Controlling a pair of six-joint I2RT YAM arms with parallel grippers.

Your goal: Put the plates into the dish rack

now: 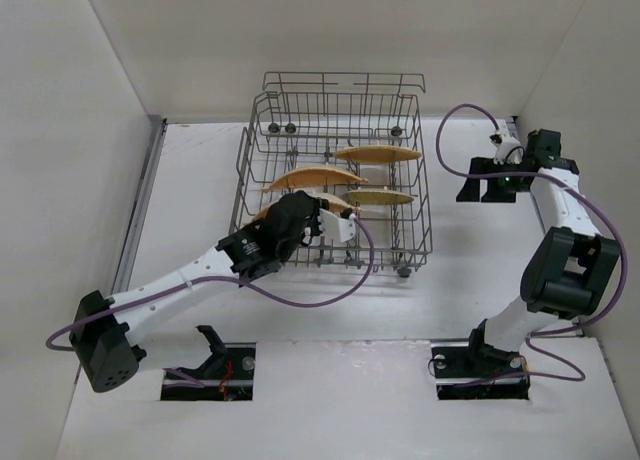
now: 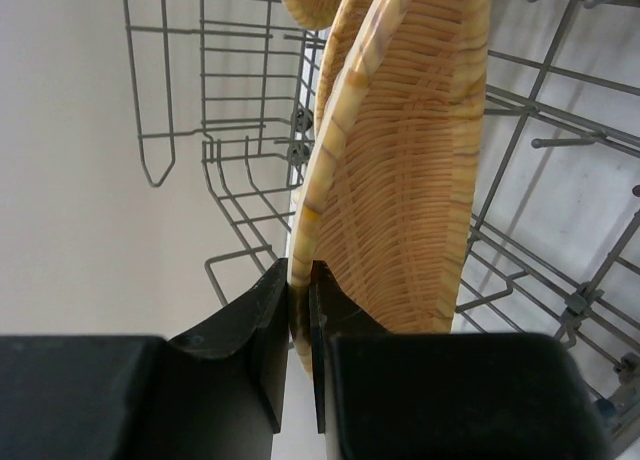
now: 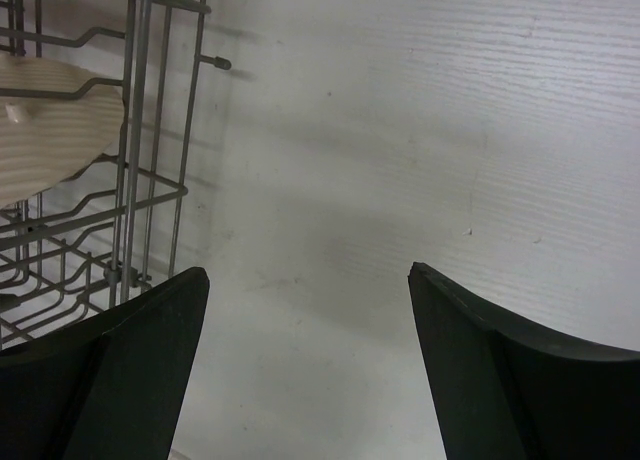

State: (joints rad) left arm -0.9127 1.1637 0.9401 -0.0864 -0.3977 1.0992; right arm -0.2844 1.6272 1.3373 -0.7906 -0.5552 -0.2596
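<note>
I see a white surface [image 1: 480, 280] boxed in by a pale back wall [image 1: 330, 30], a left wall [image 1: 60, 160] and a right wall [image 1: 600, 70]. A grey metal strip [image 1: 140, 210] runs along its left edge. Two dark rectangular cutouts [image 1: 242, 378] sit near the front edge.

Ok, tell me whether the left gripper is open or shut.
Shut on the woven plate: in the left wrist view the left gripper pinches its rim from both sides, with no gap showing.
</note>
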